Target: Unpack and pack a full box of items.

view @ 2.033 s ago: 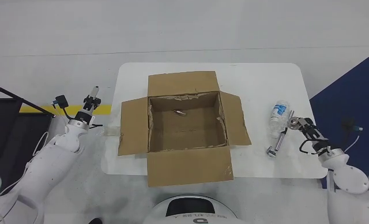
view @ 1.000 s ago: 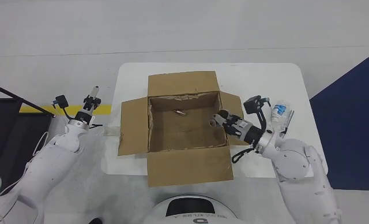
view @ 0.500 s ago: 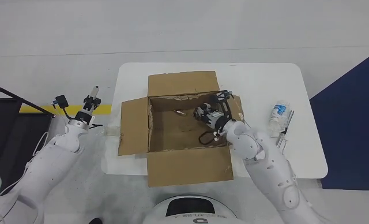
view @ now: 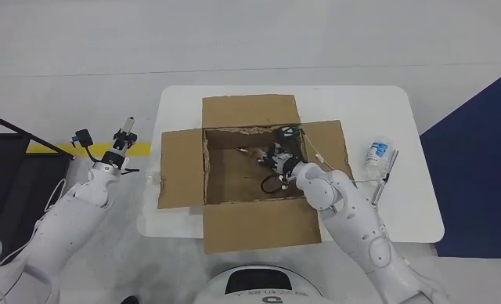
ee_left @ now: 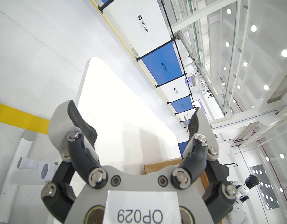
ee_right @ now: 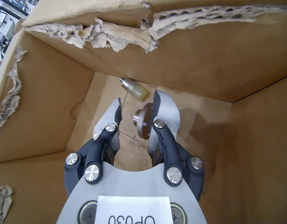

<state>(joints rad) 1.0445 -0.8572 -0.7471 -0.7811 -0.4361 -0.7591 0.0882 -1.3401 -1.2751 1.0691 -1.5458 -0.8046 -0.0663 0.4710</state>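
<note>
The big brown box point(view: 249, 110) sits open in the middle of the white table point(view: 352, 108), with all four flaps folded out flat. The top edges of its walls are torn and ragged. The right gripper point(ee_right: 138, 101) is down inside the box, near the back wall. Its two fingers are apart and they are not holding anything. A small round metal piece point(ee_right: 141, 123) lies on the box floor between the fingers, right up against one of them. Just past the fingertips, a little bottle point(ee_right: 135, 90) lies on its side on the box floor, close to the back wall. It has yellow stuff inside and a shiny silver cap. A clear water bottle point(view: 378, 153) lies on the table outside the box, off its right side. A thin grey stick point(view: 383, 182) lies just beside the water bottle, a bit farther from the box. The left gripper point(ee_left: 134, 109) is off to the left of the box, out past the table edge. Its fingers are spread wide and there is nothing between them.
</note>
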